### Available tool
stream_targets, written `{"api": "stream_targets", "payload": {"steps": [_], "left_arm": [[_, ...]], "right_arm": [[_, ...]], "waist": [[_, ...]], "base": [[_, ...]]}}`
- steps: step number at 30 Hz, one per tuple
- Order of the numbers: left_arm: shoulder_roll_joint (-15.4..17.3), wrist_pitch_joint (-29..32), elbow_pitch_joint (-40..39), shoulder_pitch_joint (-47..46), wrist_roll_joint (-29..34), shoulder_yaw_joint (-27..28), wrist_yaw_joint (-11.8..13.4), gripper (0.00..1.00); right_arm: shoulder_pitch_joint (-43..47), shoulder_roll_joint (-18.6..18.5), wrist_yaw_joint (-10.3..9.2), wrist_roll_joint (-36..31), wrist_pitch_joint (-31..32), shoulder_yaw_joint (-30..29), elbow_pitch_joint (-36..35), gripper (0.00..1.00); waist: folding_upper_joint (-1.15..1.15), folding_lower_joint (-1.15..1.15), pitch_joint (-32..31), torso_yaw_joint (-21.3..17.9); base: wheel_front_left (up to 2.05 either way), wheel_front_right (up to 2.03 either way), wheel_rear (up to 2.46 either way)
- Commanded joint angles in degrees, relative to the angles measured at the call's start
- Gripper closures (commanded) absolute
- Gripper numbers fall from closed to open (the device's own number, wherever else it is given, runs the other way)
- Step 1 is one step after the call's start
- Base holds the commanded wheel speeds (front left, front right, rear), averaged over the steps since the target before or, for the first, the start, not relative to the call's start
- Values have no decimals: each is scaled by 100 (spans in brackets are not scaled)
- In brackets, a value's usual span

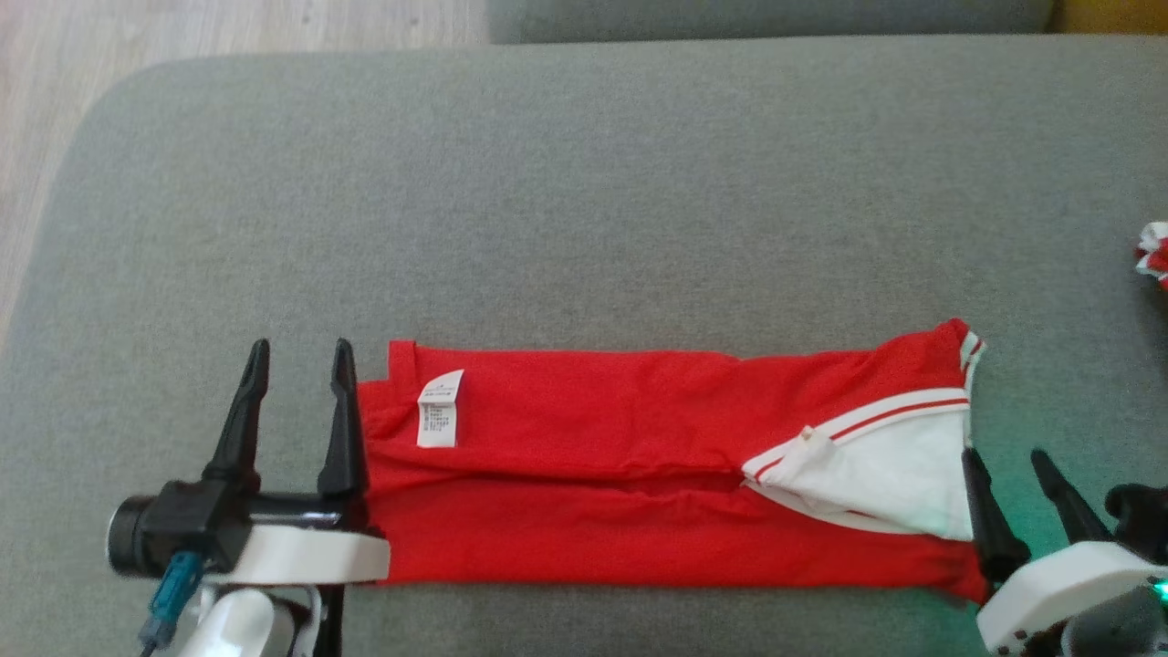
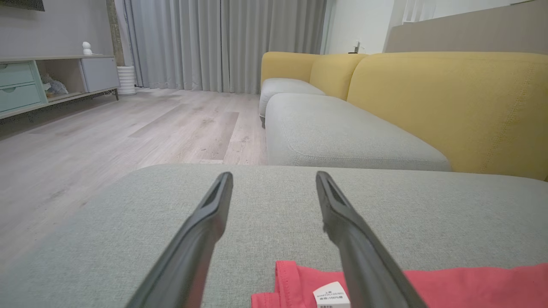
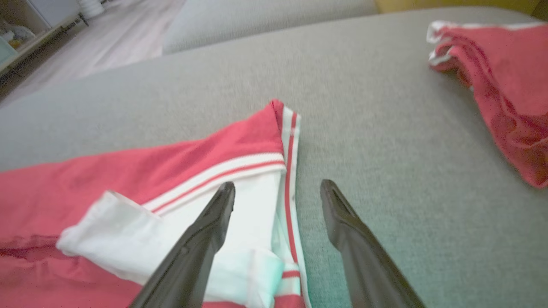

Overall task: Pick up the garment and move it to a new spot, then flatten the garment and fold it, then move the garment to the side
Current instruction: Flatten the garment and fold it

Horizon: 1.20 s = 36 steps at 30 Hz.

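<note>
Garment (image 1: 593, 438) is lying as a long, folded red strip across the grey cushion (image 1: 584, 182), toward my side of it. My left fingers (image 1: 342, 420) are standing wide at the end with the label (image 1: 440, 409), and my right fingers (image 1: 985, 511) are standing wide at the white-trimmed end; neither is holding cloth. I am judging the fabric light, soft and limp, so pinching both end edges through all layers should be keeping the fold intact.

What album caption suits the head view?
Both open, left gripper and right gripper flank a folded red shirt on a grey cushion.
</note>
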Motion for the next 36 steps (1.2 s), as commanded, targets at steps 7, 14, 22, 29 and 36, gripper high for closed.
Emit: {"api": "stream_targets", "payload": {"steps": [7,14,22,29,36], "left_arm": [[-45,-128,-18,-511,64,108,-178,0],[-117,-181,80,-584,66,135,-249,0],[-158,-213,189,-453,32,231,-276,0],[-163,-220,178,-265,10,272,-269,0],[-162,-215,138,-164,-27,258,-246,0]], "right_arm": [[-407,-310,-3,325,708,220,635,0],[-349,-146,-3,570,1788,363,656,58],[-307,-103,-3,542,1867,21,-224,100],[-84,-154,-3,360,1915,-873,-710,100],[-161,-315,-3,208,2164,-866,-1251,100]], "waist": [[0,0,324,184],[0,0,347,219],[0,0,91,84],[0,0,-145,-54],[0,0,-262,-163]], "base": [[0,0,0],[0,0,0],[0,0,0],[0,0,0],[0,0,0]]}}
